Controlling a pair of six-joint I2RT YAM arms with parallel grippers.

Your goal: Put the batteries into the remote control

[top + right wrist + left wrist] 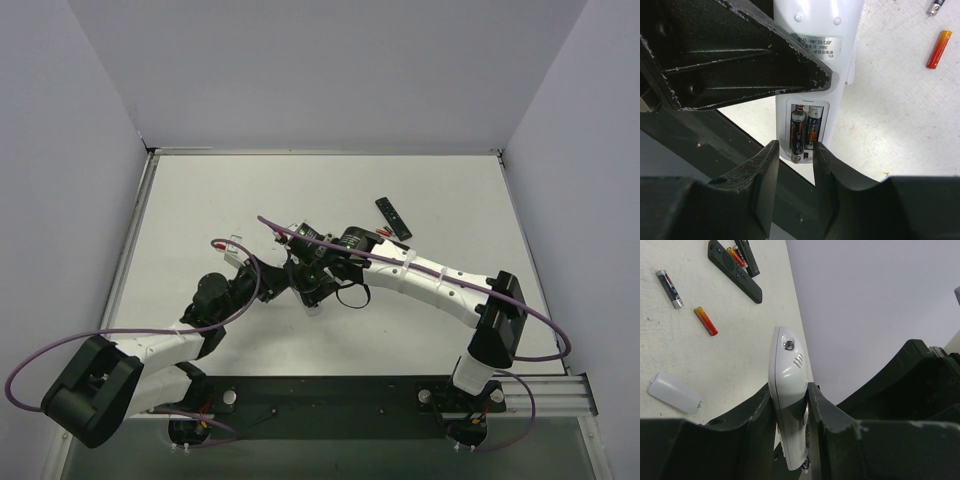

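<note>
My left gripper [790, 407] is shut on a white remote [788, 365] and holds it on edge above the table. In the right wrist view the remote's back [812, 30] faces the camera with its compartment uncovered, and two dark grey batteries [805, 131] lie side by side in it. My right gripper [796, 162] is open, its fingertips just below the compartment's lower end, one on each side, gripping nothing. In the top view both grippers meet mid-table [312, 272]. A loose red battery [706, 321] and a dark grey battery [670, 288] lie on the table.
The white battery cover [674, 393] lies loose on the table. A black remote [735, 270] lies further off with a red battery [735, 256] and a slim black cover [747, 257] beside it; it also shows in the top view [393, 217]. Grey walls surround the table.
</note>
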